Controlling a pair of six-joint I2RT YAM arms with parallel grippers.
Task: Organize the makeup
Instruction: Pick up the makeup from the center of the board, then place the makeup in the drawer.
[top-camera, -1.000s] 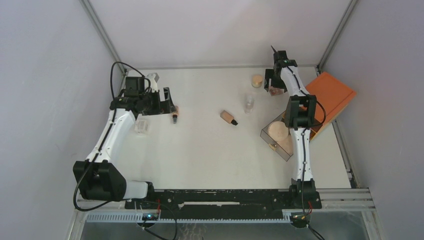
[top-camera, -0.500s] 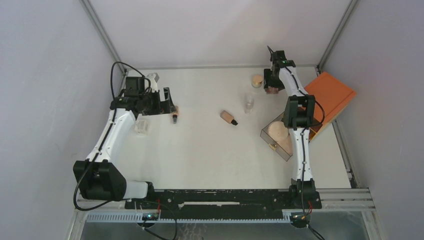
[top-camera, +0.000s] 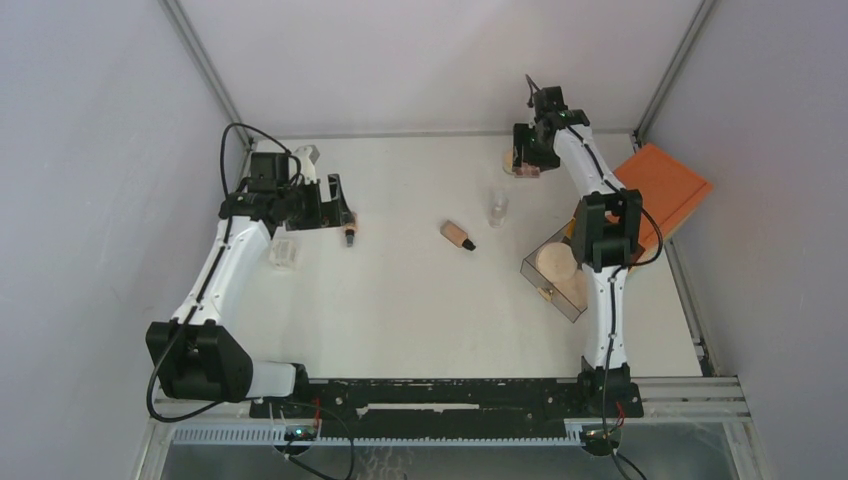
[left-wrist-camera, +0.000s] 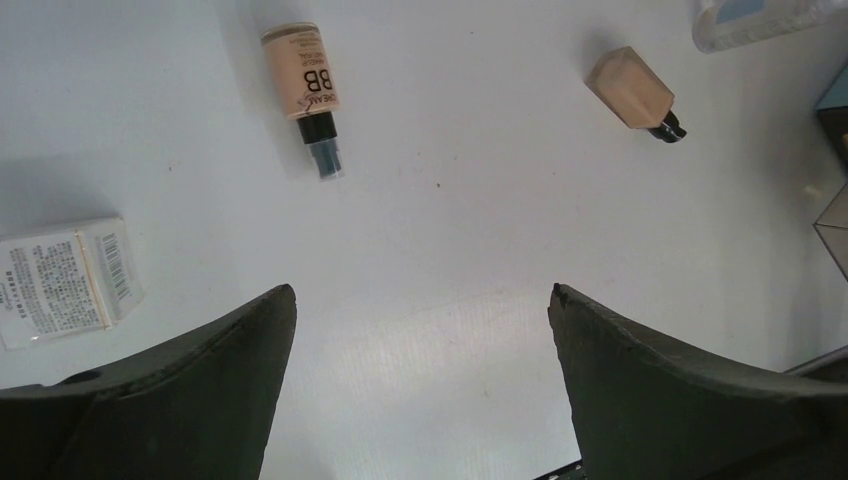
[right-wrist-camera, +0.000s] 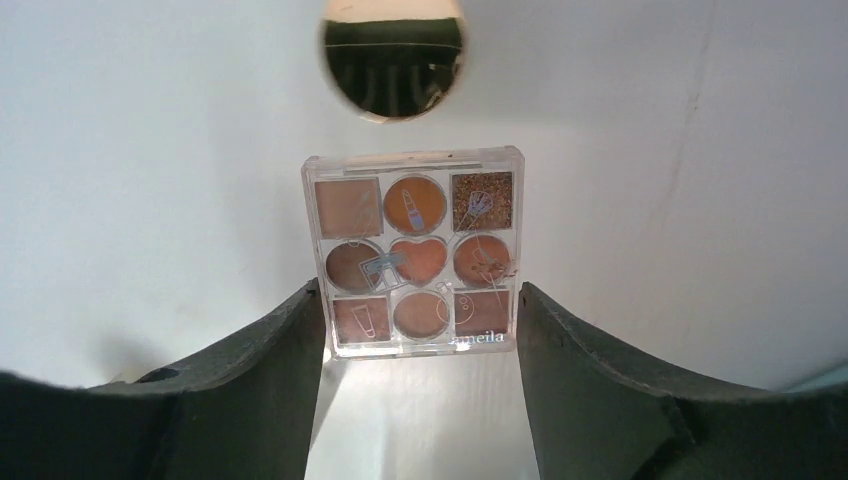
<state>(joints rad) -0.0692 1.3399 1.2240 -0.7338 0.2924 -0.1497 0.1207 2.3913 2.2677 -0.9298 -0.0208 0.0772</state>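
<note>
- The right gripper (right-wrist-camera: 420, 292) is pinching a nine-pan eyeshadow palette (right-wrist-camera: 415, 225) by its two side edges. Its jaws are standing fairly wide, at the palette's width. The palette is hanging clear of the table.
- Just beyond the palette, a round compact (right-wrist-camera: 393, 60) is lying with its top cut off by the frame edge; its dark face is perhaps a mirror.
- In the top view, the right gripper is hiding most of both at the table's far side.
- The left gripper (left-wrist-camera: 422, 295) is hovering with its jaws fully apart, holding nothing.
- Ahead of it, a BB cream tube (left-wrist-camera: 302, 80) and a peach bottle (left-wrist-camera: 630, 90) are lying on their sides, well apart.
- A small printed carton (left-wrist-camera: 65, 280) is sitting by the left finger, running off the frame's left edge.
- A clear drawer (top-camera: 555, 290) is standing pulled out of the orange-topped box (top-camera: 665, 190), with the right arm crossing over it.
</note>
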